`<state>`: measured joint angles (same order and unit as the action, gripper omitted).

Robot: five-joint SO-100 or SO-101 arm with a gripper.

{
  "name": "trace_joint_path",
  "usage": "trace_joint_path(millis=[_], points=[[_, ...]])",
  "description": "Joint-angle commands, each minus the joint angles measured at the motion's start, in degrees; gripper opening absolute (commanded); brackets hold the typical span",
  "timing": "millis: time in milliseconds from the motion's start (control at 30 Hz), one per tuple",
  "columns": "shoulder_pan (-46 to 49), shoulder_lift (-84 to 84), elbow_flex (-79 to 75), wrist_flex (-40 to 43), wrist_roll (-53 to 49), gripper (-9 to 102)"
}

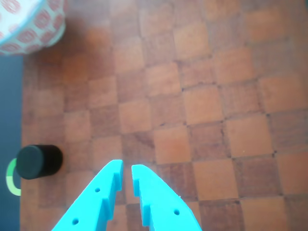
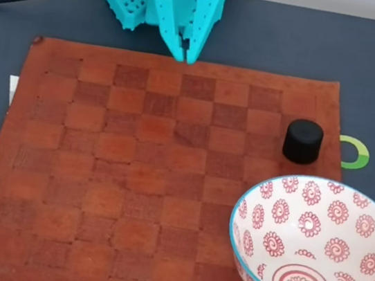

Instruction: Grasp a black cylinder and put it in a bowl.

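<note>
Matte black cylinder [image 2: 303,141]; patterned ceramic bowl [image 2: 312,250]

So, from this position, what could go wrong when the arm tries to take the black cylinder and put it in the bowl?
1. The hand is nearly shut and far from the black cylinder; it must open first, or it may push the cylinder over.
2. The cylinder stands at the edge of the chessboard mat, next to a green ring; a knock could roll it off.
3. The bowl sits close to the cylinder, so the fingers might bump its rim.
</note>
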<state>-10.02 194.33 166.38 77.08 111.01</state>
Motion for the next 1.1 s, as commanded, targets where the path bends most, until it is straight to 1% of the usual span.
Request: trace_joint_path(millis=[0,133,367,533,767,967,1067], points=[[0.1,0.5,-3.8,1.2,-0.4,0],[0.3,-9.7,-9.1,1.6,-0.4,0],[-0.1,-36.3,-25.0,1.0,-4.8,0],[-1.1,-51.9,-33.3,1.4,-6.4,0],[-8.7,-67.1,-42.0,0.9,-5.2,0],[-16.1,-74.4,-44.3,0.4,1.8,0],[-20.5,-76.5,-44.3,-1.7,5.4,1]])
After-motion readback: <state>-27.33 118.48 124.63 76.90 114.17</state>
